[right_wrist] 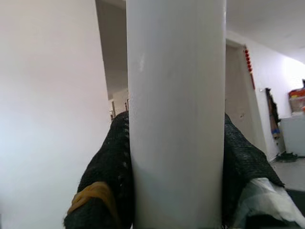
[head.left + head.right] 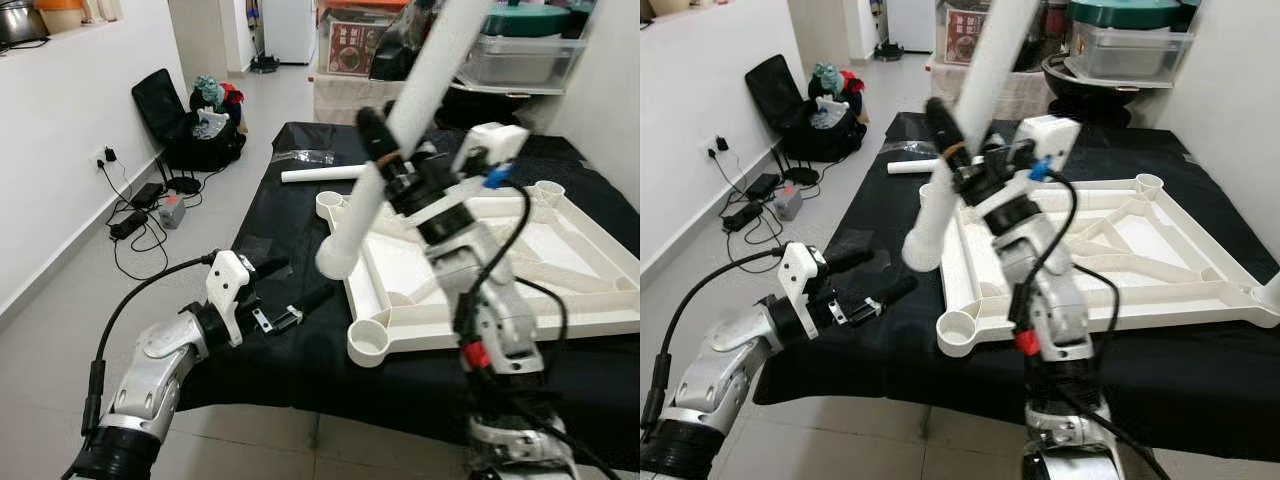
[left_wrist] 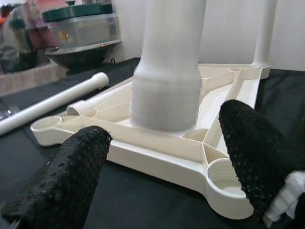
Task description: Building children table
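We are seeing a white table leg (image 2: pixel 400 130), a cream-white upturned tabletop (image 2: pixel 520 290), a plain black cloth (image 2: pixel 290 340), black gripper fingers (image 3: pixel 66 181), a green lid (image 2: pixel 1125 12).

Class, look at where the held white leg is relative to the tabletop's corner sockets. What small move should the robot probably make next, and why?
Probably bring the white leg's lower end over to the open left gripper. The right gripper is clamped on the leg, which is tilted with its end above the upturned tabletop; the open left gripper holds nothing.

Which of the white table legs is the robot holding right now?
The tilted leg, clamped in the right gripper above the upturned tabletop. The other leg lies flat on the black cloth behind.
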### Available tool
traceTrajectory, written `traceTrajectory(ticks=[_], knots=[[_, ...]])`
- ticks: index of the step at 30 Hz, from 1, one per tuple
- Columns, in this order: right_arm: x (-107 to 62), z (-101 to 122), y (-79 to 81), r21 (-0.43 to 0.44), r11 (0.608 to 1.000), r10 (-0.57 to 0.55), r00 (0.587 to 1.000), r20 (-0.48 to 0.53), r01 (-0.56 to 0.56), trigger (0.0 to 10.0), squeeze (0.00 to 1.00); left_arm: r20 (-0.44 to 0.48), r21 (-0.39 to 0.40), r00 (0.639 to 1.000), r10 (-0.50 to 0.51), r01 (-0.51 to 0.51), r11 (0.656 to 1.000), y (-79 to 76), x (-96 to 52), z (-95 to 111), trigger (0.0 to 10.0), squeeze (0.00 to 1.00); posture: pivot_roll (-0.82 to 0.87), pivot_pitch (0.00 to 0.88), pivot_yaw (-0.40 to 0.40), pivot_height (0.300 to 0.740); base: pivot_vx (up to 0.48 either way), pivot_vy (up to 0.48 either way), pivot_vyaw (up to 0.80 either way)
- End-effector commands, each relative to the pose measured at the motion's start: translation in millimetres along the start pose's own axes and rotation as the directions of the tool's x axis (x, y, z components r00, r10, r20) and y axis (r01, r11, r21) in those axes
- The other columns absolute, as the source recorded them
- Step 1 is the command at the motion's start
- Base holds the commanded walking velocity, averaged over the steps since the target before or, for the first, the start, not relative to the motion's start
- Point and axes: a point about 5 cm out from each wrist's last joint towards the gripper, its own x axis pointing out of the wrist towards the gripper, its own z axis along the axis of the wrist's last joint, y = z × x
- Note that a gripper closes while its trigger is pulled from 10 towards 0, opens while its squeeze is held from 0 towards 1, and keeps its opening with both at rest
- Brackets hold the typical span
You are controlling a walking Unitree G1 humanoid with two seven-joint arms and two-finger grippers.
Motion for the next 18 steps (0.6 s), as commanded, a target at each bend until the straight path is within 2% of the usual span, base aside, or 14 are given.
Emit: traceTrajectory(ticks=[1, 5, 8, 14, 18], knots=[[5.2, -2, 6.2, 0.014, 1.000, 0.012, 1.000, -0.002, -0.012, 0.0, 0.00, -0.038, 0.021, 0.999, -0.005, 0.006, 1.000, 1.3, -0.9, -5, 10.0, 0.00, 0.07, 0.000, -0.042, 0.740, 0.000, 0.000, 0.00], [8.1, -1, 13.7, 0.030, 0.999, 0.038, 0.999, 0.005, -0.038, 0.0, 0.00, -0.025, 0.033, 0.999, 0.049, -0.048, 0.998, 8.2, -1.5, 0, 10.0, 0.00, 0.06, 0.000, -0.043, 0.740, 0.000, 0.000, 0.00], [7.1, 0, 16.4, 0.041, 0.998, 0.050, 0.999, 0.004, -0.050, 0.0, 0.00, 0.000, 0.011, 0.997, 0.077, -0.077, 0.997, 12.0, -1.2, 5, 10.0, 0.00, 0.07, 0.000, -0.050, 0.740, 0.000, 0.000, 0.00], [3.4, 0, 35.3, 0.089, 0.987, 0.130, 0.992, 0.011, -0.130, 0.0, 0.00, -0.005, 0.011, 0.997, 0.079, -0.079, 0.997, 13.0, -2.3, 5, 10.0, 0.00, 0.08, 0.000, -0.058, 0.740, 0.000, 0.000, 0.00], [0.5, -4, 40.0, 0.108, 0.985, 0.138, 0.990, 0.002, -0.138, 0.0, 0.00, 0.003, 0.009, 0.997, 0.078, -0.078, 0.997, 14.0, -0.4, 6, 10.0, 0.00, 0.08, 0.000, -0.056, 0.740, 0.000, 0.000, 0.00]])
